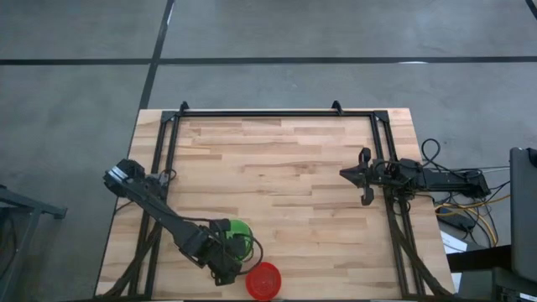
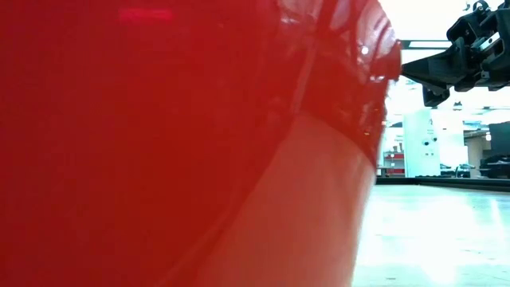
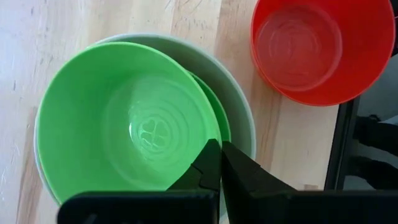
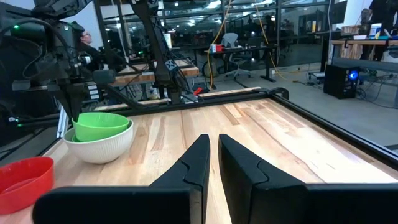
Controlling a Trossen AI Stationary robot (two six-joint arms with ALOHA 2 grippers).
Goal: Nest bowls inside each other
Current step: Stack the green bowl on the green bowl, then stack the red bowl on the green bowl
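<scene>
Left wrist view: left gripper (image 3: 219, 163) fingers closed, pinching the upper green bowl's rim.
Stack: green bowls (image 3: 127, 124) nested in the white bowl (image 3: 239, 112), near table edge.
Red bowl (image 3: 323, 46): just beside, un-nested.
Handling: likely light, stiff, slick plastic; pinch the rim.
Right gripper (image 1: 362, 176): nearly closed, empty, waiting well apart.

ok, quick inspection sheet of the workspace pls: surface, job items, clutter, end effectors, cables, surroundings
Surface: wooden table, dark frame rails along its edges.
Job's things: green bowl nested in a white bowl with another green rim showing between them; red bowl apart beside the stack, at the table's edge.
Clutter: nothing seen.
End effectors: left end effector shut on the upper green bowl's rim; right end effector shut, empty, waiting at the table's right side.
Cables: bundle beside the right arm's base, off the table.
Surroundings: concrete floor; lab benches and a person beyond the table in the right wrist view.
</scene>
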